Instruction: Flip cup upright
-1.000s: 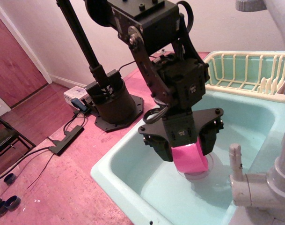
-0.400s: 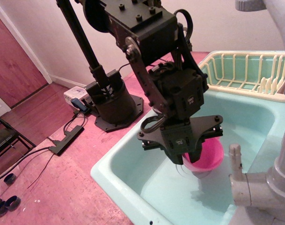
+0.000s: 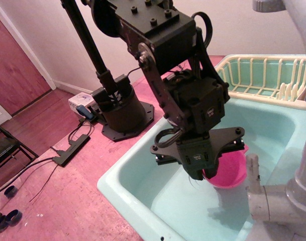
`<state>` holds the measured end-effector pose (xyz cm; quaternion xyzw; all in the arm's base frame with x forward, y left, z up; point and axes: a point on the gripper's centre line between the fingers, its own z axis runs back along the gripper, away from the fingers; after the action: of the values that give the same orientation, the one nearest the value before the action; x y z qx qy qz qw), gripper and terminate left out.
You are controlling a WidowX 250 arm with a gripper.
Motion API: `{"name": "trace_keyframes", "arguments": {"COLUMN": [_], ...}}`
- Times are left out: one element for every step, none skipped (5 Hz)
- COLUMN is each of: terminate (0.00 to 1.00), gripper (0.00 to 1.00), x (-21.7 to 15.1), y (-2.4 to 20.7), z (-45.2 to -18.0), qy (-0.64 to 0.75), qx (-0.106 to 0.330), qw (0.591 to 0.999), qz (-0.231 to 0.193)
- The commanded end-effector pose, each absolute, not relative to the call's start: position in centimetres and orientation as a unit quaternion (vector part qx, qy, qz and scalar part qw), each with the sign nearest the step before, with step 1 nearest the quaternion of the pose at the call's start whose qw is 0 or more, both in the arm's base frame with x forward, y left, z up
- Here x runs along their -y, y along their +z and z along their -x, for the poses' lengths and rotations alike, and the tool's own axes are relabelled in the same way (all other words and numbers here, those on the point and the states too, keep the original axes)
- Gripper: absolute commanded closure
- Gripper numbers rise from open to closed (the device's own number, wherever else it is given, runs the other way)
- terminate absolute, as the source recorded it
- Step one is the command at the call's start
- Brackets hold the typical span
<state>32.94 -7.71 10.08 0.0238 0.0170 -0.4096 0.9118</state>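
Note:
The bright pink cup (image 3: pixel 230 171) is inside the pale green sink (image 3: pixel 123 176), just above its floor near the right side. Its open mouth faces up and slightly toward the camera. My black gripper (image 3: pixel 207 169) reaches down into the sink from above and is shut on the cup's left wall. The gripper body hides the left part of the cup. I cannot tell whether the cup's base touches the sink floor.
A grey faucet (image 3: pixel 286 198) with a white knob (image 3: pixel 252 168) stands close to the right of the cup. A cream dish rack (image 3: pixel 263 75) sits behind the sink. The arm's base (image 3: pixel 120 108) and a power strip (image 3: pixel 71 148) are on the pink counter at left.
The cup has turned in the gripper from side-on with its wall facing the camera to mouth up. The gripper and cup have shifted slightly right in the sink.

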Motion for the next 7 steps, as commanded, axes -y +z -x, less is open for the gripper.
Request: {"name": "trace_keyframes", "arguments": {"terminate": [0.00,0.00,0.00,0.00,0.00,0.00,0.00], "gripper": [0.00,0.00,0.00,0.00,0.00,0.00,0.00], "x": [8.2,8.1,7.4,6.8,6.8,6.8,6.8], "y": [11.3,11.6,13.6,16.3,16.4,16.4,16.4], "z": [-34.0,-34.2,-34.6,-34.4,-33.9,-33.9,-33.9], "qy": [-0.420,-0.416,-0.411,-0.401,-0.399,-0.399,-0.399], "qx": [0.015,0.015,0.014,0.009,0.024,0.024,0.024], "qw": [0.907,0.909,0.910,0.913,0.915,0.915,0.915], "qz": [-0.023,-0.024,-0.043,-0.071,-0.048,-0.048,-0.048]}}
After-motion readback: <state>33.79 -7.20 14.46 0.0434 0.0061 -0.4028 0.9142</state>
